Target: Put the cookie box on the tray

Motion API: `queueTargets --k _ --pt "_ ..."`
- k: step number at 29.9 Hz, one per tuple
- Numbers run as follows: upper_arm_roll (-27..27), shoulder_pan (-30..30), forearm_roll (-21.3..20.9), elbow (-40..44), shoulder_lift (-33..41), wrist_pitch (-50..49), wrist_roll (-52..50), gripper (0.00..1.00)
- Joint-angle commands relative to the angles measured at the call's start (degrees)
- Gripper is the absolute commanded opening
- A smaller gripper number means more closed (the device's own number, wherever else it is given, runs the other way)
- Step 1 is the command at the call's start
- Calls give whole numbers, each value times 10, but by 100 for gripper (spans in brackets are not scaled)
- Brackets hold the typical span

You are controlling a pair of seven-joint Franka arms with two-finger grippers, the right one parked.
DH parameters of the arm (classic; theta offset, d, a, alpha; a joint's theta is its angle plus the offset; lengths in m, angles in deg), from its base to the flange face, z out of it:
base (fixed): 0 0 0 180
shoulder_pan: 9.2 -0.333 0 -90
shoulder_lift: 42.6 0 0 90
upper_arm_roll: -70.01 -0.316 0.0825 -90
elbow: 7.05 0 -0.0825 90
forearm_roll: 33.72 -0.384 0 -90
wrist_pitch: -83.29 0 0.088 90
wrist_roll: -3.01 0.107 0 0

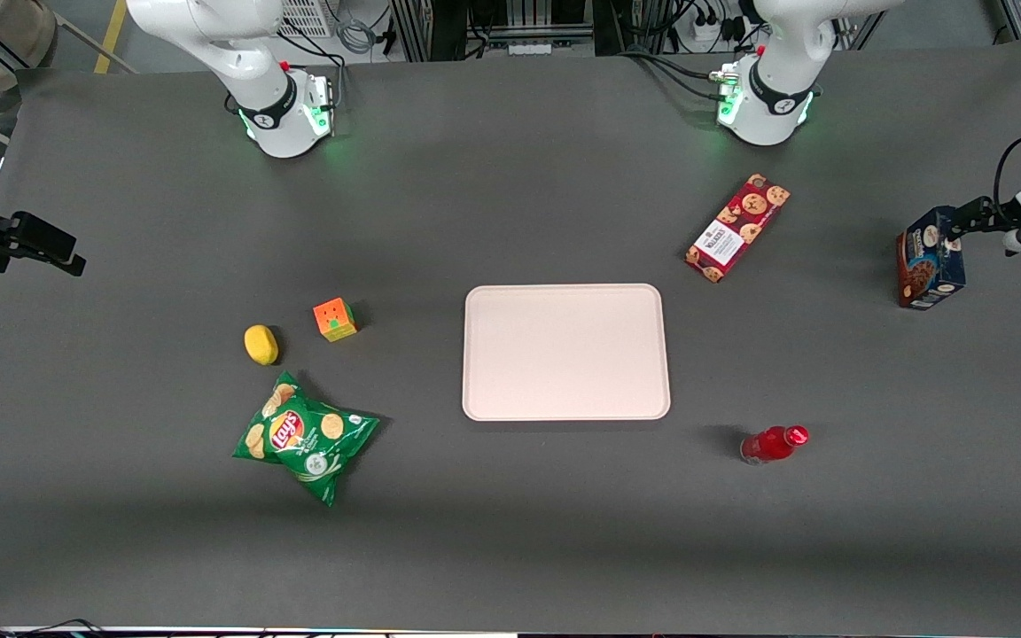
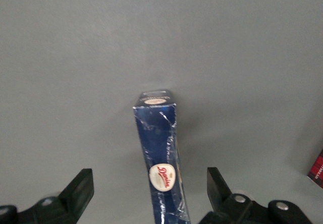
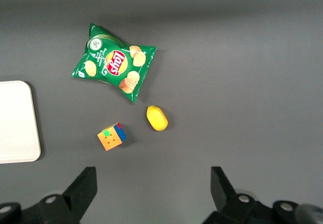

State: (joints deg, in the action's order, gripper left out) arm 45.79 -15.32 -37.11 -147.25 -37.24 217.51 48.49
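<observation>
Straddling the cookie box (image 2: pixel 160 168), my gripper (image 2: pixel 151 193) has its fingers spread apart, not yet clamped (nothing lifted). It stands at the working arm's end; the tray (image 1: pixel 565 352), roughly eight o'clock from it, waits bare.

light: even, overhead, moderately bright | shadows: soft, short | glare: sheen on cookie box (image 2: pixel 160 163) between spread gripper (image 2: pixel 150 189) fingers | focus: slightly soft

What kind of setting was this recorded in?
Probably a robotics lab: a dark-covered table with arm bases bolted on, and cable racks at its edge. The gripper, fingers open, straddles the cookie box toward the working arm's end, away from the tray.
</observation>
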Motion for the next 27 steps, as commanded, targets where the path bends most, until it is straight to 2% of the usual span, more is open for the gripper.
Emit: queueTargets --k 1,14,27 --pt "-1 -2 -2 -61 10 97 -4 100" --pt "-7 -7 -3 -67 -22 121 19 100" --pt "-7 -7 10 -79 -59 188 18 100"
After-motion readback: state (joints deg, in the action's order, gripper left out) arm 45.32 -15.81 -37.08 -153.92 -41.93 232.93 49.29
